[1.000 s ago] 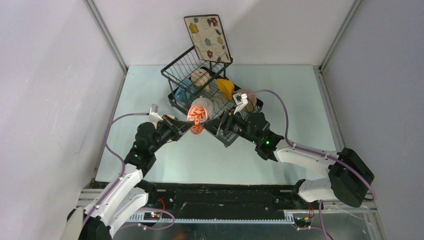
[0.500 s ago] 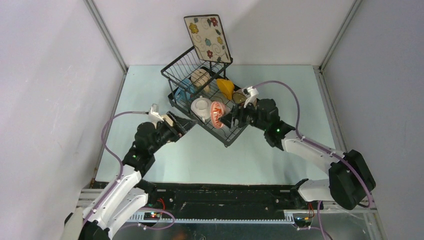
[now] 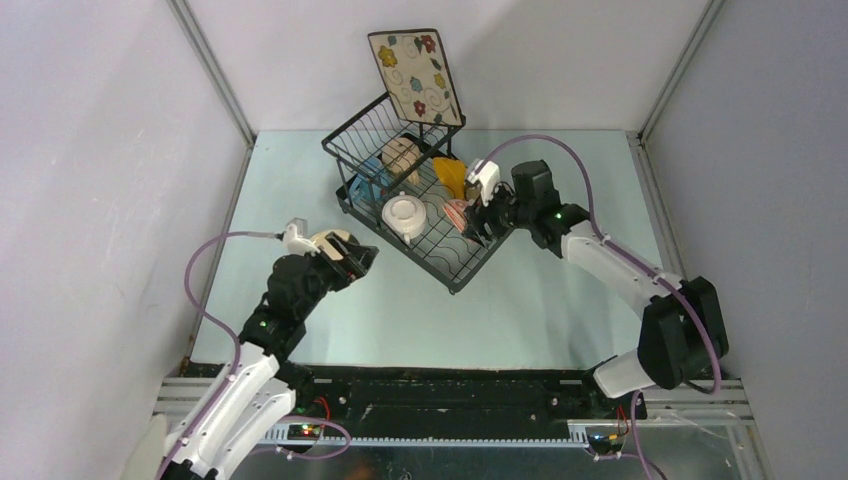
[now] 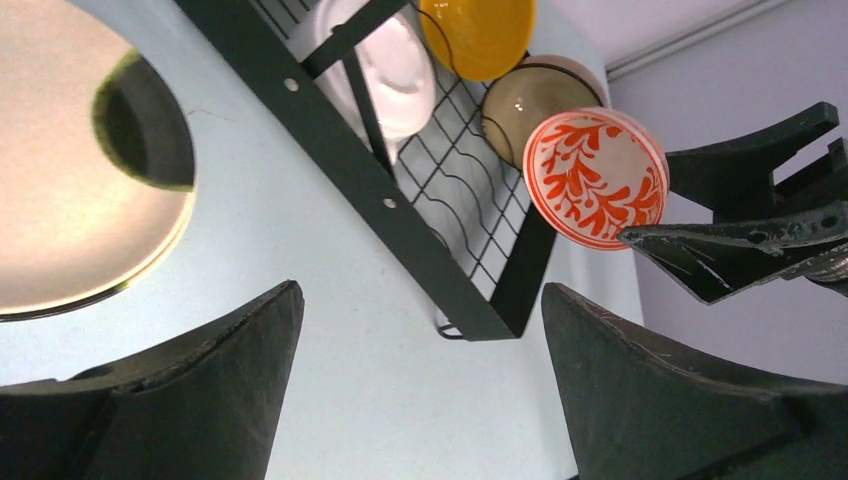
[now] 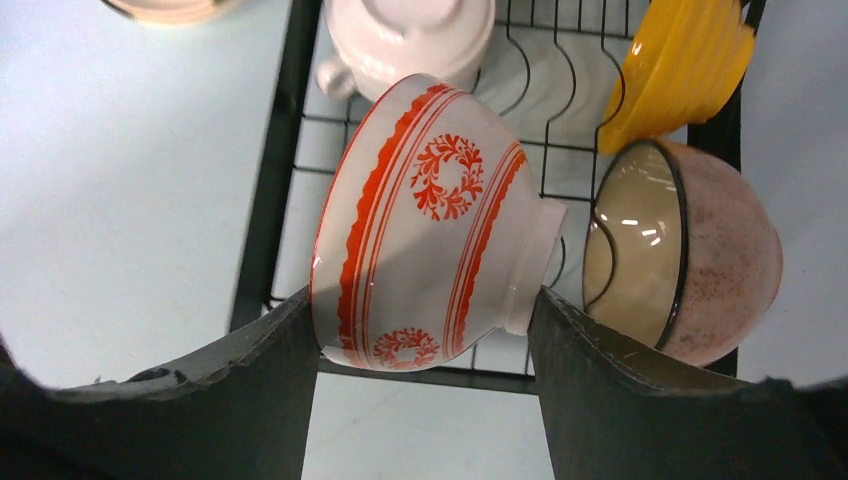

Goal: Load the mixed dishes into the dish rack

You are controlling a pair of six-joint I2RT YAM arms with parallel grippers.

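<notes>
Between the jaws of the right gripper (image 5: pixel 420 305) lies the patterned bowl (image 5: pixel 420 220), over the dish rack (image 5: pixel 262 200); the two-handled bowl (image 5: pixel 400 35) beyond them; the round plate (image 4: pixel 60 200) ahead-left of the left gripper (image 4: pixel 420 295)

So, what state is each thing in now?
Left fingers, open, empty.
Right fingers, shut on red-patterned bowl.
Tan bowl, on its side in dish rack.
Orange-yellow bowl, on edge.
White two-handled bowl, resting in rack.
Cream round plate, flat on table.
Square floral plate, upright.
Blue mug, in basket.
Beige mug, in basket.

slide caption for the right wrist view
Right jaws hold the red-patterned bowl on its side over the dish rack, next to the tan bowl and orange-yellow bowl.
</notes>
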